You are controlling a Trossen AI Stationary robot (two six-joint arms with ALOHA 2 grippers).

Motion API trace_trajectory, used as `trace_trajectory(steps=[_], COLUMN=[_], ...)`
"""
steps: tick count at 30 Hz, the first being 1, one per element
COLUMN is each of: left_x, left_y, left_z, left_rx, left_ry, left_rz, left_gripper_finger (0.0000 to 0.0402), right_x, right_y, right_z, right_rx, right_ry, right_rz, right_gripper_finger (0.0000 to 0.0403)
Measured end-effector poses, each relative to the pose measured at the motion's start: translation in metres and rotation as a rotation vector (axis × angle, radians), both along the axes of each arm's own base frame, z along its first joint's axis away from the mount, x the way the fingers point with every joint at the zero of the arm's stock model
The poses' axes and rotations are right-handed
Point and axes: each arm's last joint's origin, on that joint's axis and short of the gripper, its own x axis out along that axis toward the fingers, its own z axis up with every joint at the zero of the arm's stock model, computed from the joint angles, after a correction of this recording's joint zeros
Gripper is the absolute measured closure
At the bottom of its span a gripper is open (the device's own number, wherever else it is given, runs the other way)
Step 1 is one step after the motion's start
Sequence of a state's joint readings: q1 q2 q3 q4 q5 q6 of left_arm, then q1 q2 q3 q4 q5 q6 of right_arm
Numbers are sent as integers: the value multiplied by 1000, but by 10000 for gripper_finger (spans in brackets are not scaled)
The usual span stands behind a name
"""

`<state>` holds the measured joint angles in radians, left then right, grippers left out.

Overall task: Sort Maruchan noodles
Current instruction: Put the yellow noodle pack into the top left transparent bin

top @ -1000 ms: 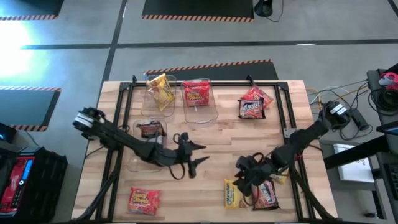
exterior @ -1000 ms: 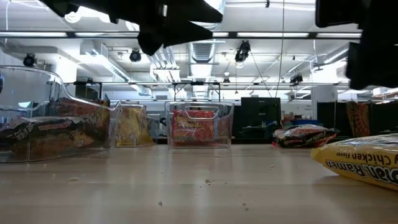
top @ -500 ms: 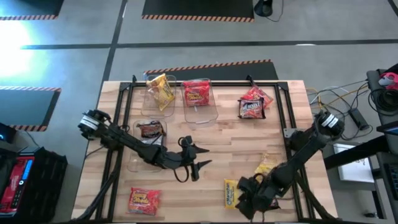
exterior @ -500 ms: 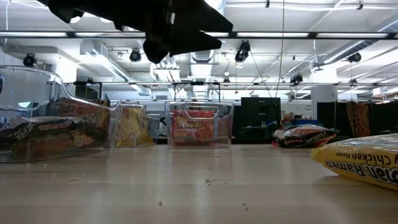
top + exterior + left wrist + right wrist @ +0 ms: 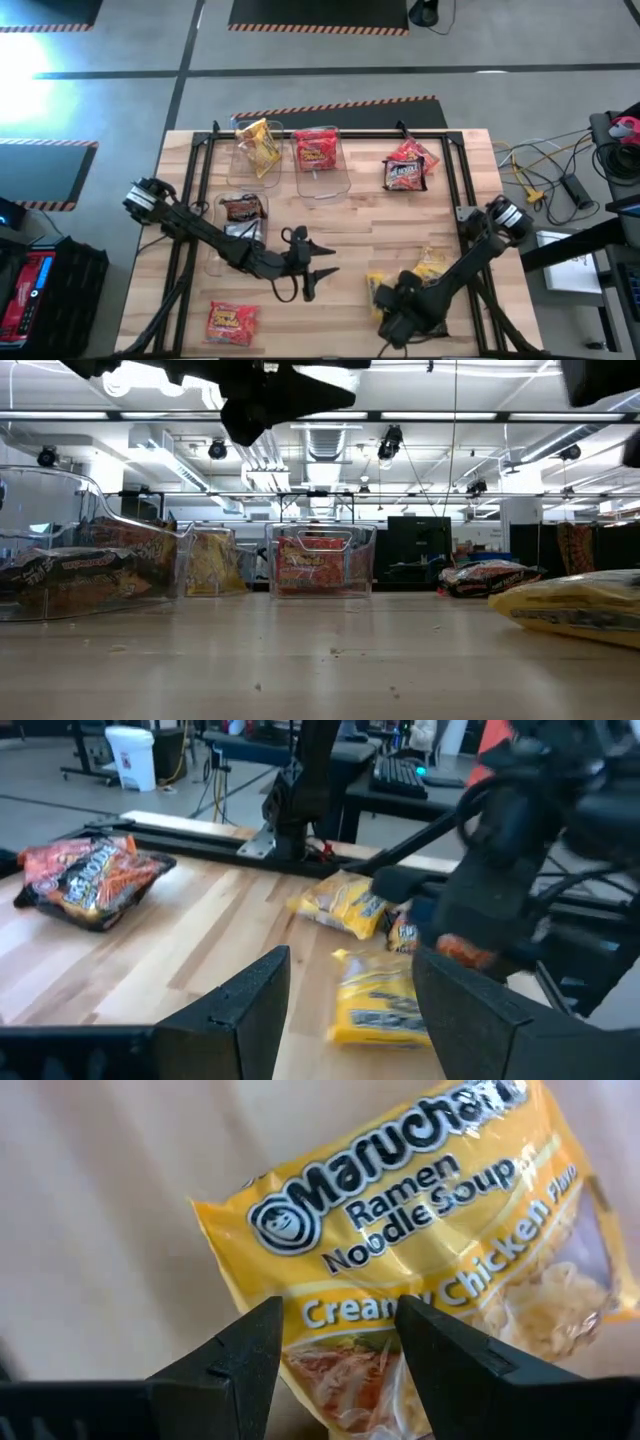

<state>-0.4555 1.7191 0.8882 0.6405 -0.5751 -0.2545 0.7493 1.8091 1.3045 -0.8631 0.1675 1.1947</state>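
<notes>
Sorting scene viewed from above, with noodle packets spread over a pale wooden desk (image 5: 340,225) of butcher-block grain, framed by black rails. Right pincer (image 5: 392,310) hangs low at about five o'clock on the desk, directly over a yellow Creamy Chicken packet (image 5: 420,1270); its fingers (image 5: 235,1365) stand apart astride the packet's printed edge and nothing is clamped between them. Left pincer (image 5: 310,262) hovers near six o'clock of the desk's centre, released and empty, its two tips spread. Remaining stock: one yellow packet (image 5: 257,145) in a clear bin (image 5: 243,160) at eleven o'clock, a red-orange packet (image 5: 317,148) in the neighbouring bin (image 5: 322,185) at twelve, a dark brown-red packet (image 5: 241,209) in a third bin at nine, a loose red heap (image 5: 405,167) at one o'clock, a red-orange packet (image 5: 231,322) at seven, and a further yellow packet (image 5: 432,262) beside the right arm. Packets are flat, glossy, crinkled film pillows with brittle contents; bins are rigid, transparent and rectangular with curved lips. Likely hazards, judged from this arrangement: slick film may slide out of a shallow pinch at the edge; a hard closure could crush the noodle block; fingertips pressing down might skid the packet across the smooth wood toward the desk's near rim; and the neighbouring yellow packet could be nudged or caught along with it.
</notes>
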Motion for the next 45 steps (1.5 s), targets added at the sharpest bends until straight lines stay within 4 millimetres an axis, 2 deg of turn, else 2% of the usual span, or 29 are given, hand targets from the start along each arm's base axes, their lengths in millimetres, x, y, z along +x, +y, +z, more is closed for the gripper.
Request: trace_trajectory(steps=[12, 15, 20, 23, 29, 33, 37, 45], left_x=[0, -1, 0, 4, 30, 54, 73, 96], left_y=[-1, 0, 2, 5, 17, 9, 4, 9], left_z=[2, 0, -6, -17, -42, -50, -62, -76], left_rx=[10, 20, 63, 79, 92, 129, 180, 194], left_ry=[-8, 7, 55, 86, 132, 143, 224, 357], left_rz=[-4, -3, 11, 25, 64, -22, -28, 8], left_gripper_finger=[208, 208, 208, 208, 208, 208, 208, 208], right_x=[44, 49, 42, 29, 8, -3, -15, -16], right_y=[-69, -79, -79, -78, -76, -81, -88, -94], right_z=[-1, 10, 47, 53, 36, 20, 4, -16], right_rx=[-219, -220, -156, -122, -106, -126, -155, -120], right_ry=[0, -10, -125, -150, -119, -74, -25, -78], right_rz=[115, 130, 100, 2, -127, -173, -199, -183], right_gripper_finger=[211, 211, 211, 211, 211, 211, 211, 211])
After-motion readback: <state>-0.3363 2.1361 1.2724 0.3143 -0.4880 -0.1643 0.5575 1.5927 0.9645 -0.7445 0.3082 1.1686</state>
